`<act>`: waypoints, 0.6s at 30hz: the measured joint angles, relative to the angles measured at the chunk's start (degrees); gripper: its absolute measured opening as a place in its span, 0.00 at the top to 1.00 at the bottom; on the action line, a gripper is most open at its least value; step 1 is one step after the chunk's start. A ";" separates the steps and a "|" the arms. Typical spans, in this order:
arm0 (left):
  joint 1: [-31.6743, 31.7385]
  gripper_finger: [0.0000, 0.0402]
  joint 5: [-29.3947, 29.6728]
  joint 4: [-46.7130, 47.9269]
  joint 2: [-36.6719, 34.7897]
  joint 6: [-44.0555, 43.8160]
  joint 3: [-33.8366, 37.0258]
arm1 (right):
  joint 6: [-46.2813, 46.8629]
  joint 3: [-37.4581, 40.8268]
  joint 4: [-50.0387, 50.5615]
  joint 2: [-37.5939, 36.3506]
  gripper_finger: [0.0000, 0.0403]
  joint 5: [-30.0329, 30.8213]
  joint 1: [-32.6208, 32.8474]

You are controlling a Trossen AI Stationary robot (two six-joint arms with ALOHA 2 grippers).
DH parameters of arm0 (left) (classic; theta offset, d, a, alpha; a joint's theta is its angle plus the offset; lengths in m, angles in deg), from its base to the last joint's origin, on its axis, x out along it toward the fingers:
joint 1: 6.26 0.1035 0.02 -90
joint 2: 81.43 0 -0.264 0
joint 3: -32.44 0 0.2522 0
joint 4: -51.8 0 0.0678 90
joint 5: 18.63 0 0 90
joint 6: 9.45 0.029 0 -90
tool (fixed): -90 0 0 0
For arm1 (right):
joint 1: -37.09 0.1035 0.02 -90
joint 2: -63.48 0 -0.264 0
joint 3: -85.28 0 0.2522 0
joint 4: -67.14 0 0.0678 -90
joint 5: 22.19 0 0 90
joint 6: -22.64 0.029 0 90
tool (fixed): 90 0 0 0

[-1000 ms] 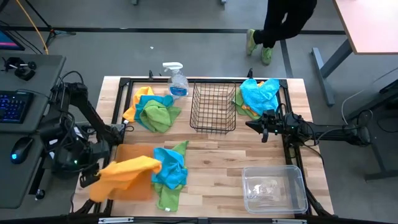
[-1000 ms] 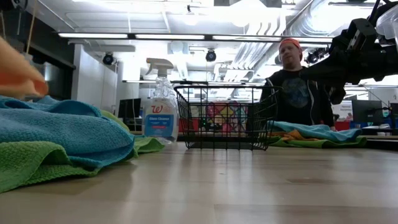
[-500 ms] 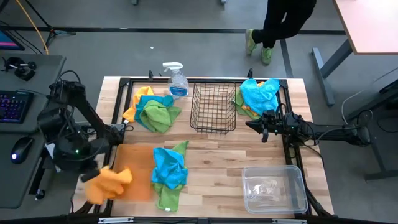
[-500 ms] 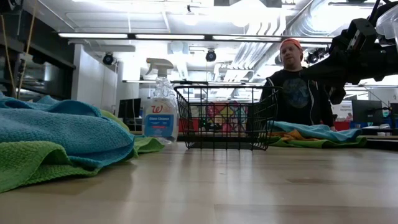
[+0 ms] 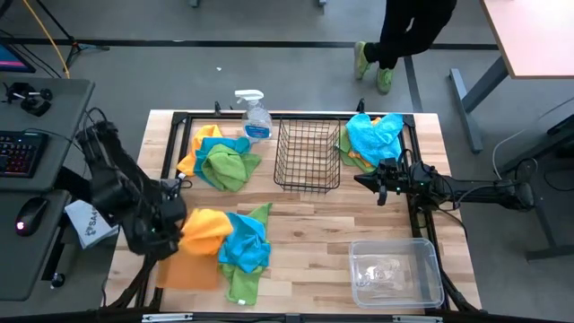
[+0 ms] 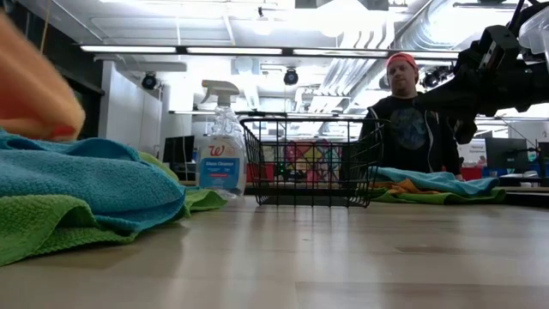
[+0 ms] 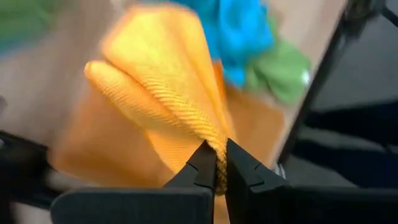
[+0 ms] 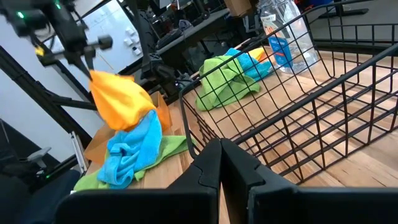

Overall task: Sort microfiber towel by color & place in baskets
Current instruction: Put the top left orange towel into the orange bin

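Left gripper (image 7: 216,163) is clamped on one edge of an orange towel (image 5: 204,231), cloth hanging off the pinch in a loose fold. It's held up at the front-left of the table, right over the orange tray and just beside the blue/green towel pile (image 5: 244,247).

Key relation: the tray lies directly below and slightly toward the table's front edge from the gripper, so the drop looks like a short move down and forward, not across. The towel's long axis runs from the pinch out toward the pile, so my guess is the free end lands on the blue towel unless the arm pulls back toward its own side first.

Right gripper (image 8: 219,167), fingers together and holding nothing, waits by the right side of the wire basket (image 5: 308,154), near the second blue/green/orange pile (image 5: 372,136) at the back-right. Third pile (image 5: 221,158) sits back-left by the spray bottle (image 5: 255,114). Clear tub (image 5: 395,272) is front-right.

Left arm is far nearer the tray; the right arm's natural picks are the back-right pile into basket or tub.
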 joint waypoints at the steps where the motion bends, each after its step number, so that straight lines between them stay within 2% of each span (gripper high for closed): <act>1: -1.66 1.00 -1.92 -2.55 -1.02 -2.09 2.55 | 0.02 0.00 0.00 -0.02 1.00 0.02 0.00; 7: -10.06 1.00 -12.96 -17.13 -5.43 -18.14 13.47 | 0.02 0.00 0.00 0.00 1.00 0.02 -0.02; 9: -11.74 1.00 -14.55 -21.50 -6.40 -21.15 15.83 | 0.00 0.00 0.00 0.00 1.00 0.02 -0.02; 14: -10.16 1.00 -10.27 -28.01 -6.78 -16.76 21.17 | 0.00 0.00 0.00 0.00 1.00 0.00 0.00; 18: -6.34 1.00 -9.16 -28.18 -5.64 -10.24 25.45 | 0.00 0.00 0.00 -0.02 1.00 0.01 -0.01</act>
